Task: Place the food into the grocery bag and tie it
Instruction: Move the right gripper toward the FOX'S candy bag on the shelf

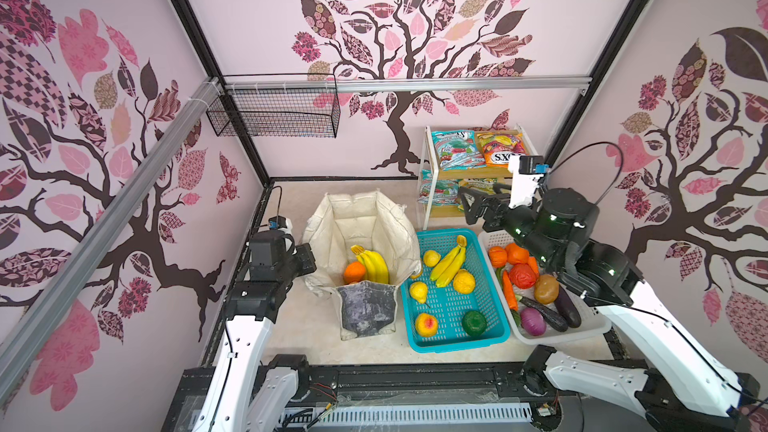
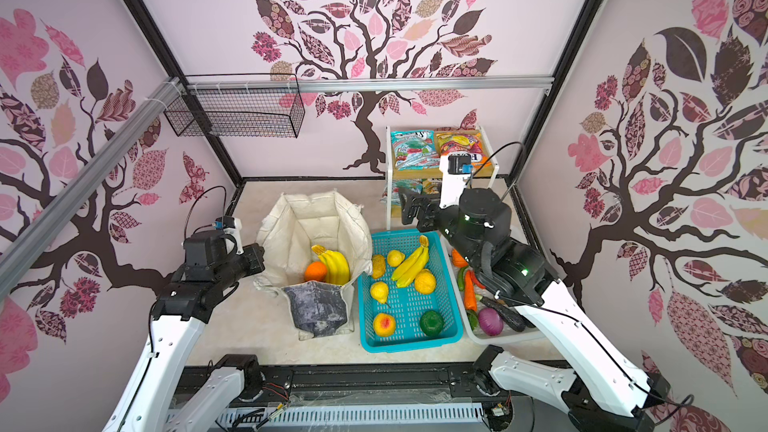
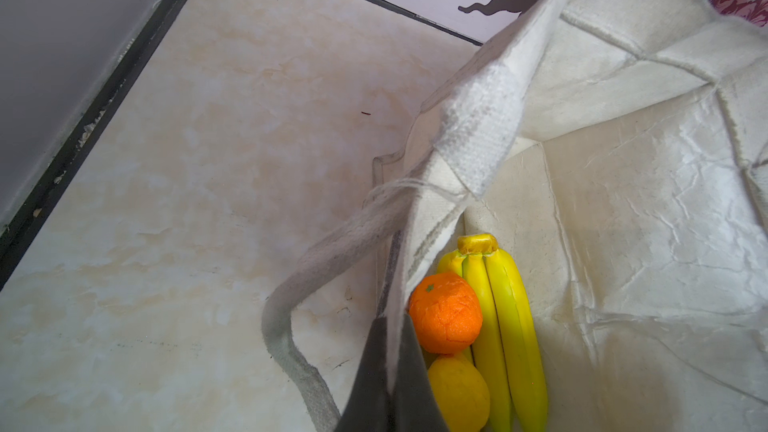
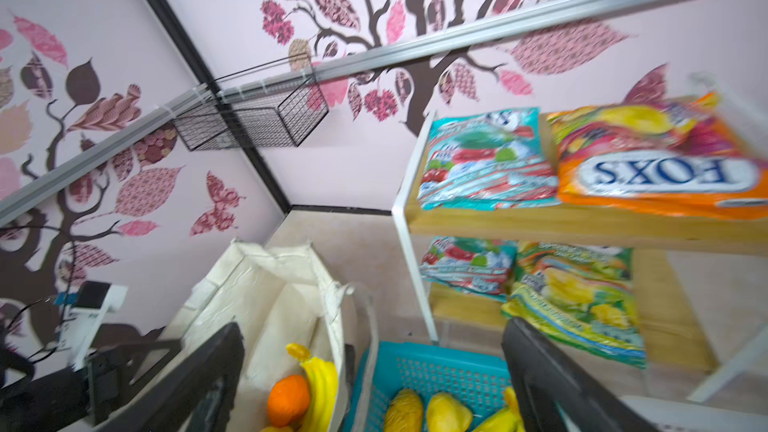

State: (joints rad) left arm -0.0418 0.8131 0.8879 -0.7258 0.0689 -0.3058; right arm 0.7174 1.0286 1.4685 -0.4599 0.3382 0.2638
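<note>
The grocery bag (image 1: 361, 222) stands open on the cream marbled tabletop (image 1: 299, 326), left of centre, with its dark printed panel (image 1: 365, 309) facing the near side. Inside, against the near wall, a yellow banana bunch (image 1: 374, 265) and a round orange (image 1: 354, 272) lie touching. The left wrist view also shows a yellow lemon-like fruit (image 3: 457, 392) pressed against them. One cream handle (image 3: 316, 259) droops outside the bag onto the tabletop.

The left arm (image 1: 245, 338) reaches to the bag's left rim, where the left jaws are closed tight on the canvas edge. The right arm (image 1: 648, 326) stretches over the white basket (image 1: 561, 336). The right jaws are spread wide with nothing between them, hovering above the far end of the teal basket (image 1: 457, 344), just in front of the shelf rack (image 4: 540, 228) at the far right.

On the rack's top shelf a teal-red sweet packet (image 1: 455, 149) lies left of the orange FOX'S packet (image 1: 498, 147). On the lower shelf the green-yellow sweet packet (image 4: 577, 305) lies right of another teal-red packet (image 4: 465, 268).

The round red vegetable (image 1: 523, 275) sits in the white basket among a carrot (image 1: 509, 290), aubergines and a red onion (image 1: 533, 321), close under the right arm. The teal basket, just right of the bag, holds a second banana bunch (image 1: 451, 263), a peach (image 1: 426, 324) and a green pepper (image 1: 473, 322)
</note>
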